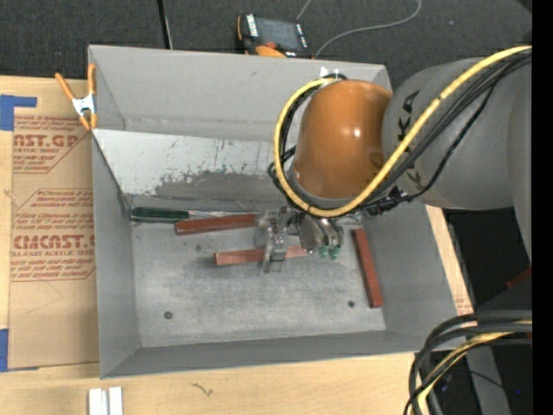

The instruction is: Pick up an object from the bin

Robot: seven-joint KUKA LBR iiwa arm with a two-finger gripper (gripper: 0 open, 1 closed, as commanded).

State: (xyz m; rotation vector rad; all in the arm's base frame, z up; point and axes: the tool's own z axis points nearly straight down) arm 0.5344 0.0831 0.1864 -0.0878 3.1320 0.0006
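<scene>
My gripper (275,251) is low in the middle of the bin, right over a flat red-brown stick (238,257) that lies crosswise on the floor. Its tip meets the stick towards the stick's right end, and a short piece of the stick shows to the right of the tip. A second, longer red-brown stick (216,224) lies just behind, nearer the back wall. A small green thing (329,252) sits close to the gripper's right side, partly hidden by the wrist.
A green-handled tool (160,214) lies along the foot of the back wall at the left. A third red-brown stick (367,269) lies lengthwise near the right wall. The orange dome and arm cover the bin's back right.
</scene>
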